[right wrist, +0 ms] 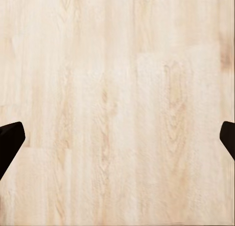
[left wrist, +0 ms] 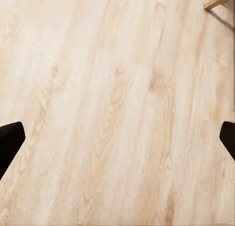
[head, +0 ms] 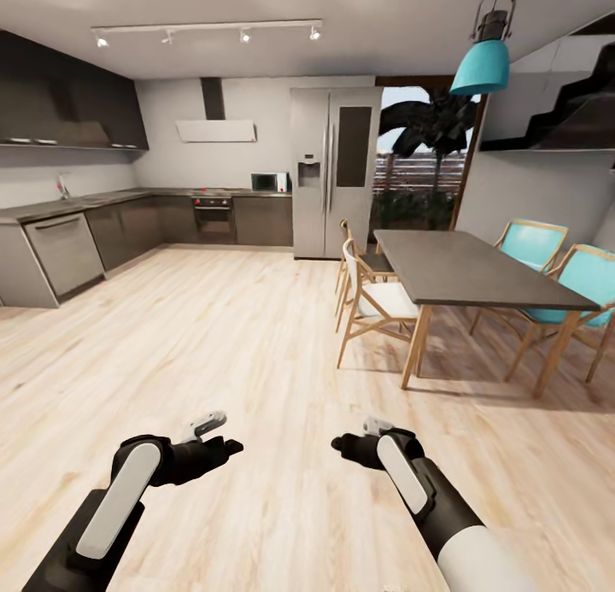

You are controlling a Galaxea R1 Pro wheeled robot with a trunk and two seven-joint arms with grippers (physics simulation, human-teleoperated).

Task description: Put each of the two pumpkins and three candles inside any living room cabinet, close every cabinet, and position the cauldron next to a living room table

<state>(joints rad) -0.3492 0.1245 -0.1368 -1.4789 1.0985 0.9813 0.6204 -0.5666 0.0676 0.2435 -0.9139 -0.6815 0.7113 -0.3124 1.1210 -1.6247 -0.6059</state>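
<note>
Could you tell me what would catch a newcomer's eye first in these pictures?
Probably the turquoise pendant lamp hanging at the upper right, above the dark-topped dining table with its turquoise chairs. Beyond the table stands a tall steel fridge, with the grey kitchen counters running along the left. Low in front, the left gripper and right gripper are open over bare pale wood floor.

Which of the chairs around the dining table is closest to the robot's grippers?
The white-seated wooden chair on the dining table's near-left side; the second one behind it and both turquoise chairs sit farther off.
</note>
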